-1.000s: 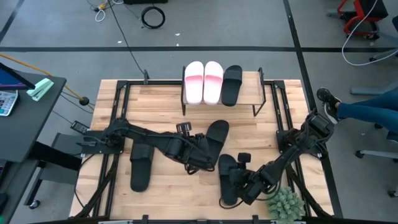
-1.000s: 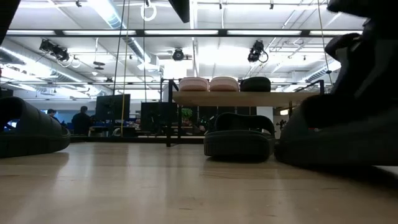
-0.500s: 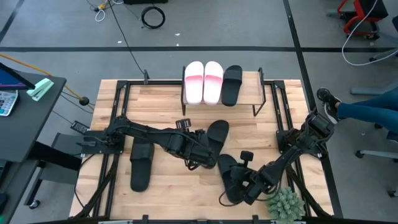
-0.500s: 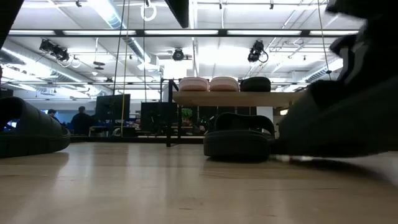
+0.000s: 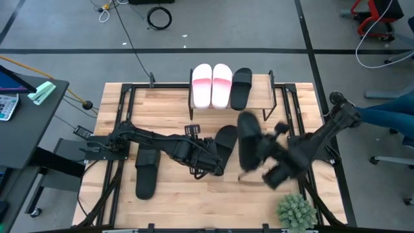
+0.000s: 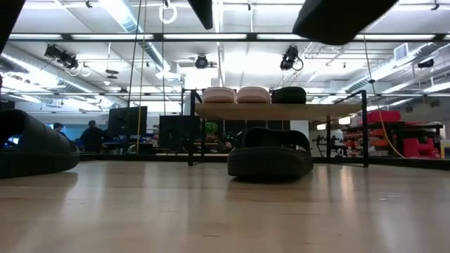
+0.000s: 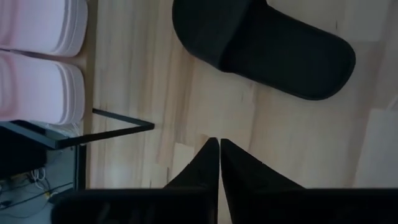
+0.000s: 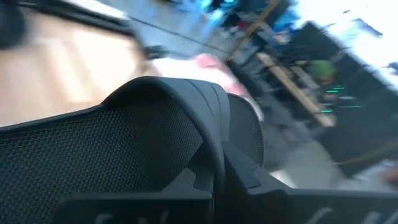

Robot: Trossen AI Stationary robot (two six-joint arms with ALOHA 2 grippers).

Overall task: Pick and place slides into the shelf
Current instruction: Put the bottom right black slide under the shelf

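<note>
The shelf (image 5: 260,94) at the far middle holds two pink slides (image 5: 211,84) and a black slide (image 5: 240,88). My right gripper (image 8: 214,177) is shut on another black slide (image 5: 248,139), carried in the air right of centre and seen high in the low view (image 6: 337,17). A third black slide (image 5: 225,139) lies sole-down mid-table. My left gripper (image 7: 219,158) is shut just to its left, over bare wood. A fourth black slide (image 5: 145,171) lies on the left. My right gripper pinches the held slide's wide strap (image 8: 205,134) at its edge between the two fingers. The fingers come at it nearly level, from the table's right. The slide is lifted clear of the table.
A green spiky plant (image 5: 297,212) stands at the near right corner. Black rails (image 5: 123,110) run along the table's left and right sides. A person's leg and shoe (image 5: 362,113) show beyond the right edge. Bare wood lies between the slides.
My right gripper has risen from the near right of the table and gone toward the far edge, tipping up toward level. The black slide that lay there has come up with it, lifted clear. The other slides have stayed put.
</note>
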